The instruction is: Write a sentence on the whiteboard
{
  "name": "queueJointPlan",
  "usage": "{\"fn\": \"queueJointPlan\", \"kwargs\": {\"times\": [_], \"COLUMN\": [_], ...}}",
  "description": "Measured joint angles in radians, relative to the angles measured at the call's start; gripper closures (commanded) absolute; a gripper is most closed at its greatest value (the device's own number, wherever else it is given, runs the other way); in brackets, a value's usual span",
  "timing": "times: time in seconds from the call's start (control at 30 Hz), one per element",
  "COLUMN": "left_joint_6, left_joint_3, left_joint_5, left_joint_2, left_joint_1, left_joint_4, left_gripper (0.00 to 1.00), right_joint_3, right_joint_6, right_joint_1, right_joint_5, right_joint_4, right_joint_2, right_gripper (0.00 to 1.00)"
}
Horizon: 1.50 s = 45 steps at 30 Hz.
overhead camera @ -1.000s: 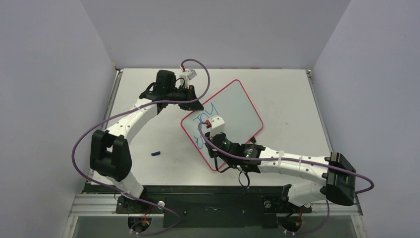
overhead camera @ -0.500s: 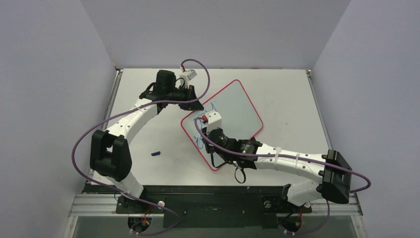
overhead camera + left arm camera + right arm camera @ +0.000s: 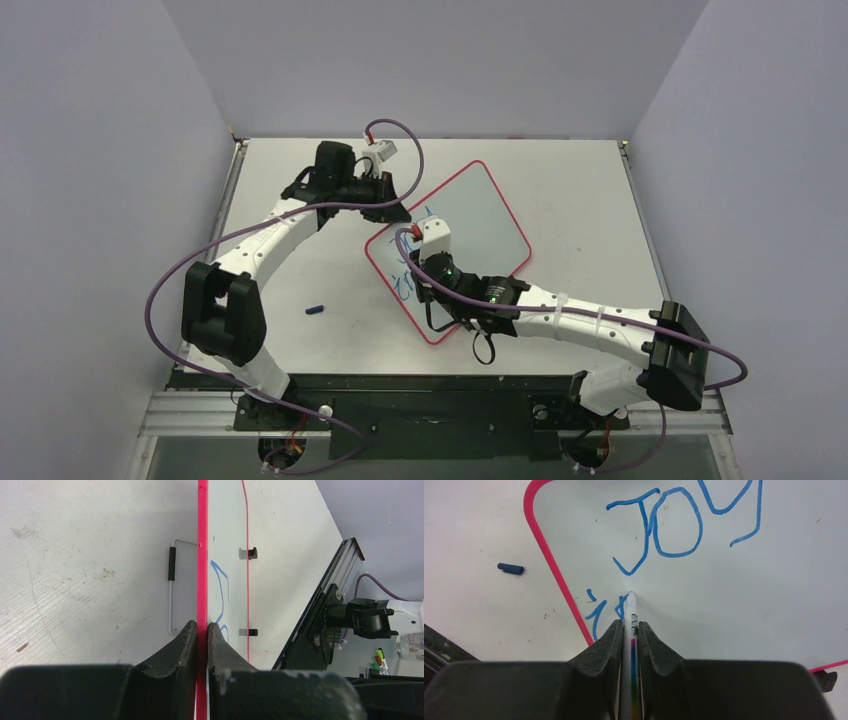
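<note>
The whiteboard (image 3: 480, 215) sits angled mid-frame on the tabletop (image 3: 580, 180). The left fingers (image 3: 184, 641) are clamped on its red edge, upper left. The right fingers (image 3: 610, 641) grip a marker (image 3: 630, 607), its tip on the board below the blue letters (image 3: 644, 530) "JOY". A blue cap (image 3: 315, 310) lies lower left.

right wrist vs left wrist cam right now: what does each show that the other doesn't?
Right wrist only: the right gripper shut on a marker, its tip on the whiteboard below blue letters reading JOY; a blue cap on the table. Left wrist only: the left gripper shut on the board's red frame, a wire stand beside it, two black feet. Both: the whiteboard, some blue ink, the table.
</note>
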Motion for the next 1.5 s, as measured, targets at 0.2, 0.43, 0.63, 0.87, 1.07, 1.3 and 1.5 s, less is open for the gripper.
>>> {"fn": "queueJointPlan", "kwargs": {"times": [0.2, 0.43, 0.63, 0.87, 1.07, 1.3, 1.5], "left_joint_6": [0.001, 0.001, 0.001, 0.001, 0.000, 0.000, -0.002], "left_joint_3": [0.000, 0.000, 0.000, 0.000, 0.000, 0.000, 0.000], "left_joint_5": [0.000, -0.004, -0.004, -0.003, -0.003, 0.001, 0.001], "left_joint_2": [0.000, 0.000, 0.000, 0.000, -0.001, -0.009, -0.011], "left_joint_1": [0.000, 0.000, 0.000, 0.000, 0.000, -0.004, -0.004], "left_joint_4": [0.000, -0.001, -0.001, -0.001, -0.001, -0.001, 0.000], "left_gripper": [1.00, 1.00, 1.00, 1.00, 1.00, 1.00, 1.00], "right_joint_3": [-0.003, -0.054, -0.080, -0.087, -0.095, -0.084, -0.088], "right_joint_6": [0.016, 0.042, 0.058, 0.072, 0.080, 0.079, 0.087], "right_joint_1": [0.000, 0.000, 0.002, 0.015, 0.029, 0.063, 0.094], "right_joint_5": [0.000, 0.001, 0.001, 0.008, 0.017, 0.071, 0.104], "right_joint_4": [0.001, 0.008, 0.007, 0.003, -0.027, -0.098, -0.090], "right_joint_2": [-0.001, -0.028, -0.046, -0.051, -0.060, -0.093, -0.154], "right_gripper": [1.00, 1.00, 1.00, 1.00, 1.00, 1.00, 1.00]}}
